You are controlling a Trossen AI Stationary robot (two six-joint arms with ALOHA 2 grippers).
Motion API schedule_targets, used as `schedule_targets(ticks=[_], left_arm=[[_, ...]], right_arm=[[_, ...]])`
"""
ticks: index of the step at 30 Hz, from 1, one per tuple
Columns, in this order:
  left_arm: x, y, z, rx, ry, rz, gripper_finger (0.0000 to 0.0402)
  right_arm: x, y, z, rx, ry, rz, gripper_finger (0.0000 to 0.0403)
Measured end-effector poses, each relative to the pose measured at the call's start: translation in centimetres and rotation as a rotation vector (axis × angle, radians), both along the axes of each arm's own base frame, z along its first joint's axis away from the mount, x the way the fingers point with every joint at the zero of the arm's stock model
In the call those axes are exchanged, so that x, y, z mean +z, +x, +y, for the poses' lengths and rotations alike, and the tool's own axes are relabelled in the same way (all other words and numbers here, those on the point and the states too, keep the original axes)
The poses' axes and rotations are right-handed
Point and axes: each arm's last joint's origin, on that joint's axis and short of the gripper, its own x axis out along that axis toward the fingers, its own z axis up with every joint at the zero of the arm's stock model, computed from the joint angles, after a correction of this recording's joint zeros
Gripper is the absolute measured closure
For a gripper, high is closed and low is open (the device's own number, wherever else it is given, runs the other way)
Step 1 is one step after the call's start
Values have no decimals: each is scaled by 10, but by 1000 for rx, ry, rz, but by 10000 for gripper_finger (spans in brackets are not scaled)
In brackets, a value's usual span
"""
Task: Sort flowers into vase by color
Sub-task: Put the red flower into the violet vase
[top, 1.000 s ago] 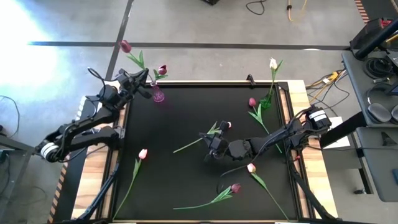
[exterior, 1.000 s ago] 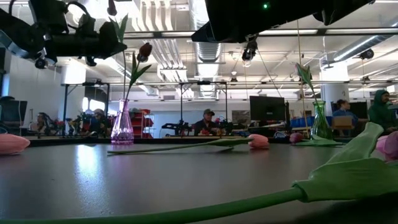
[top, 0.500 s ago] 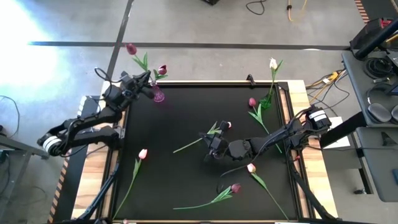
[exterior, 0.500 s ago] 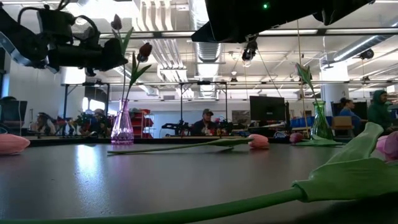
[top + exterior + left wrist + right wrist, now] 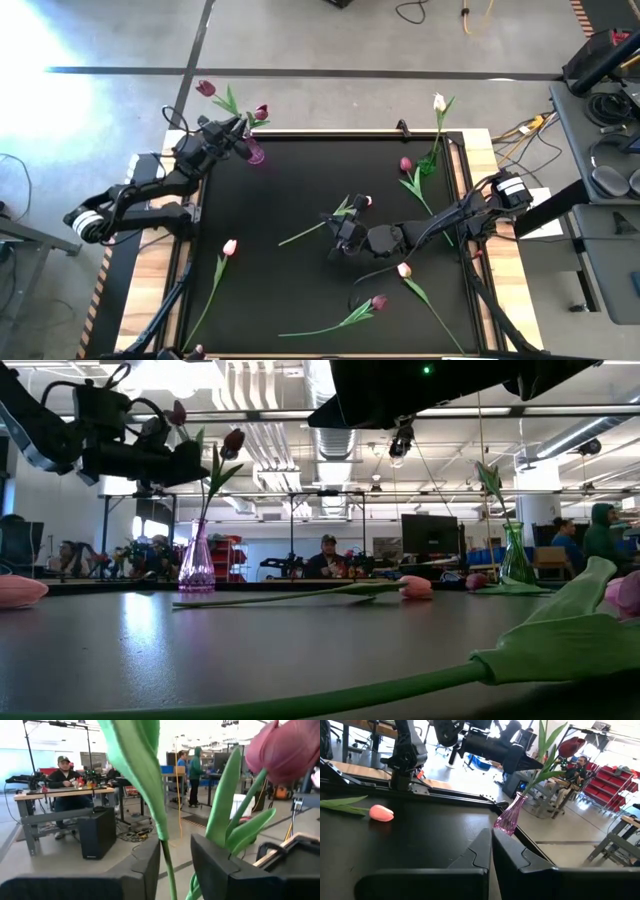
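A purple vase (image 5: 254,153) stands at the table's far left corner and holds two dark magenta flowers, one tall (image 5: 205,88) and one shorter (image 5: 262,112). My left gripper (image 5: 175,845) hovers open just above the vase's mouth, its fingers on either side of the tall flower's stem (image 5: 166,862). The shorter flower's head (image 5: 287,747) shows beside it. My right gripper (image 5: 337,240) is shut and raised above mid-table, beside a pink flower (image 5: 366,201) that lies flat. A green vase (image 5: 428,165) at the far right holds a white flower (image 5: 438,101). My left gripper comes level at the tall flower's stem from the table's left side, above the vase's mouth. The stem runs upright between the open fingers, close along one finger (image 5: 150,870). I cannot tell whether it touches that finger.
More flowers lie flat on the black table: a pink one (image 5: 230,247) at the near left, a pink one (image 5: 404,270) and a magenta one (image 5: 379,301) at the near right, a magenta one (image 5: 406,164) by the green vase. People sit at desks beyond the table.
My left gripper has gone down toward the purple vase's mouth. The tall magenta flower has sunk with it, its head now lower and its stem standing in the vase.
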Motion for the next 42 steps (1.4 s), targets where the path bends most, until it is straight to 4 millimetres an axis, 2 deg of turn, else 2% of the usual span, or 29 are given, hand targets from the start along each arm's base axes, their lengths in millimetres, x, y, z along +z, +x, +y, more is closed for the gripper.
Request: schedule_targets(ticks=[7, 15, 34, 42], left_arm=[[-5, -3, -2, 53, -38, 107, 269], [-2, -10, -11, 69, -62, 149, 252], [1, -29, -50, 0, -154, 258, 251], [2, -29, -55, -21, -171, 213, 265]], right_arm=[[0, 0, -2, -7, 29, -16, 394], [0, 1, -2, -9, 29, -16, 393], [0, 1, -2, -8, 22, -11, 392], [0, 1, -2, -8, 15, -7, 390]])
